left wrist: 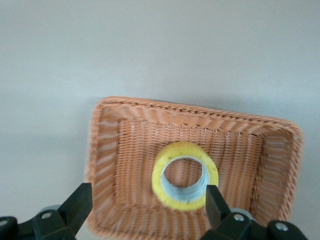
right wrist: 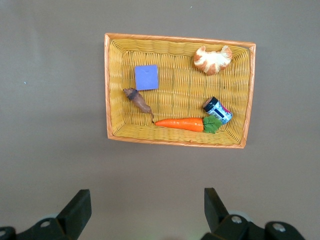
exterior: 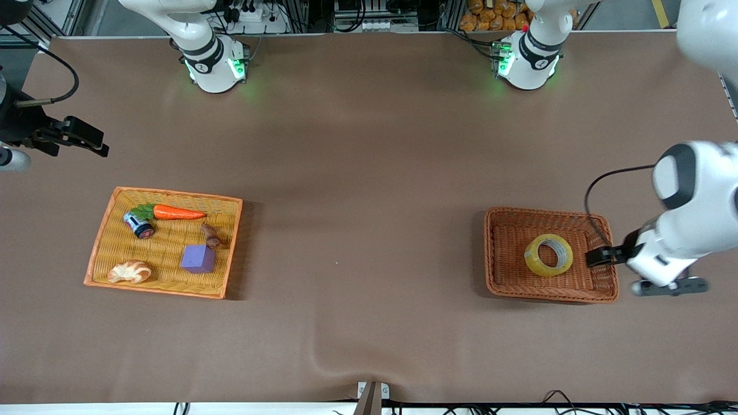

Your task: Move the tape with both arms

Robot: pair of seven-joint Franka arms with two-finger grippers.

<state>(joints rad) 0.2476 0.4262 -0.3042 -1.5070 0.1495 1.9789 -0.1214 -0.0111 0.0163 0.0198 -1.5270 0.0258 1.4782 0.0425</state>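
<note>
The tape point(exterior: 548, 255), a yellowish ring with a grey core, lies flat in the brown wicker basket point(exterior: 493, 253) at the left arm's end of the table. My left gripper point(exterior: 602, 255) is open and empty over the basket's rim, beside the tape and apart from it. In the left wrist view the tape point(left wrist: 161, 182) lies in the basket point(left wrist: 105, 150), just past my open left gripper point(left wrist: 147, 205). My right gripper point(exterior: 86, 137) is open and empty, waiting high over bare table. In the right wrist view nothing is between its fingers point(right wrist: 147, 202).
An orange-rimmed flat tray point(exterior: 104, 230) at the right arm's end holds a carrot point(exterior: 179, 213), a purple cube point(exterior: 198, 258), a croissant toy point(exterior: 130, 271), a small can point(exterior: 139, 225) and a brown piece point(exterior: 210, 234). The right wrist view shows the tray point(right wrist: 107, 85) too.
</note>
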